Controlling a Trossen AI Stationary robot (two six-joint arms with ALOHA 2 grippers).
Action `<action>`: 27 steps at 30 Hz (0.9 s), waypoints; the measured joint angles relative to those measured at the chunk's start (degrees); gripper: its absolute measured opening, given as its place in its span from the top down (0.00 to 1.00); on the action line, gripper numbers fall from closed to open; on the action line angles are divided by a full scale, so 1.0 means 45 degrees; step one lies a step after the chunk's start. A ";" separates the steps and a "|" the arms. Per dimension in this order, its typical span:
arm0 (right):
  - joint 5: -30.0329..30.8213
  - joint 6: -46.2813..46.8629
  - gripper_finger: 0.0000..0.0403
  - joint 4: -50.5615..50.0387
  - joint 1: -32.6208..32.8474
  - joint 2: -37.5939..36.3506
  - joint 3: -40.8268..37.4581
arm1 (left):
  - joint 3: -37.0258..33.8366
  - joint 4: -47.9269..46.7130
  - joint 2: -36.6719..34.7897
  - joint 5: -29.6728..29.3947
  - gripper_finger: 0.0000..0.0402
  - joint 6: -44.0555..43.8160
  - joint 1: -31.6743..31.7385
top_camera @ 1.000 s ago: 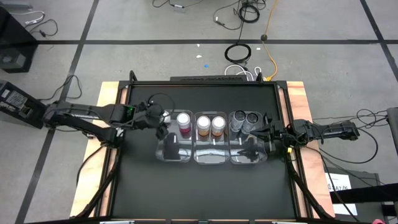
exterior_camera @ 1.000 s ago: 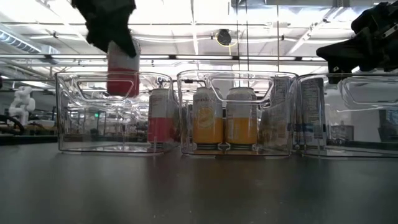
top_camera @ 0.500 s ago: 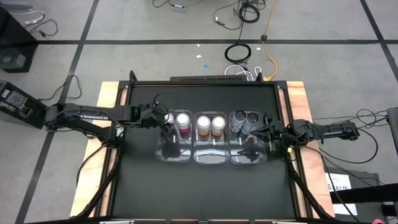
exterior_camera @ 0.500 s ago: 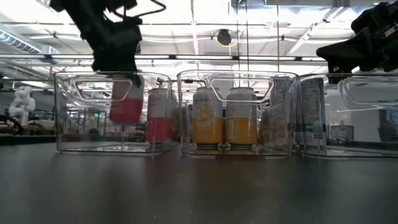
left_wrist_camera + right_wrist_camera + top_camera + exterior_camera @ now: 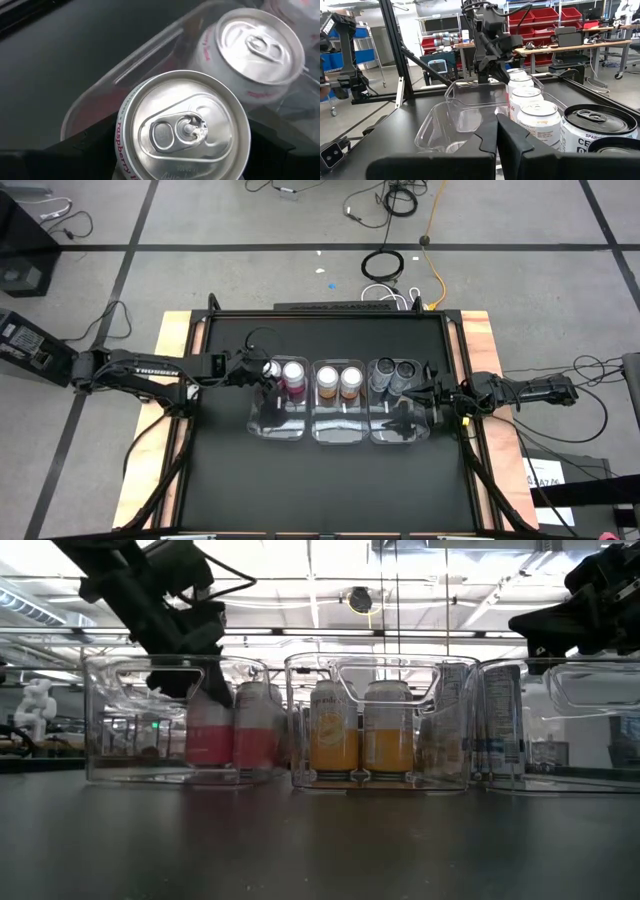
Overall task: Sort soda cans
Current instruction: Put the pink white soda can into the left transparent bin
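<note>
Three clear bins stand in a row. The left bin holds two pink cans: one is in my left gripper, and the other stands beside it on the bin floor. Two orange cans stand in the middle bin, two dark cans in the right bin. My right gripper hovers shut at the right bin's right side and touches nothing. My left gripper holds the pink can by its upper side wall, just under the silver top, pinched between the two fingers. It comes down from above, slanting in from the table's left. The can stands upright, its base level with the neighbouring can's on the bin floor.
The bins' clear walls rise around the cans. The near half of each bin holds no cans. Bare black tabletop lies on the near side. Wooden table edges and cables on the floor frame the table.
My left gripper has moved down and a little toward the table's right, into the left bin. The pink can has gone from above the bin's rim to upright at floor level, close beside the other pink can. The gripper stays on it.
</note>
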 joint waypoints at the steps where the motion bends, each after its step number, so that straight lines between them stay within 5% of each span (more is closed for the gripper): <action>1: -0.0002 0.0001 1.00 0.0000 -0.0001 0.0000 0.0000 | -0.0103 0.0224 0.0000 -0.0005 0.19 0.0000 0.0070; 27: 0.0000 0.0001 1.00 0.0000 0.0000 0.0000 0.0000 | -0.0604 0.1168 0.0000 0.0209 0.19 -0.0340 0.0315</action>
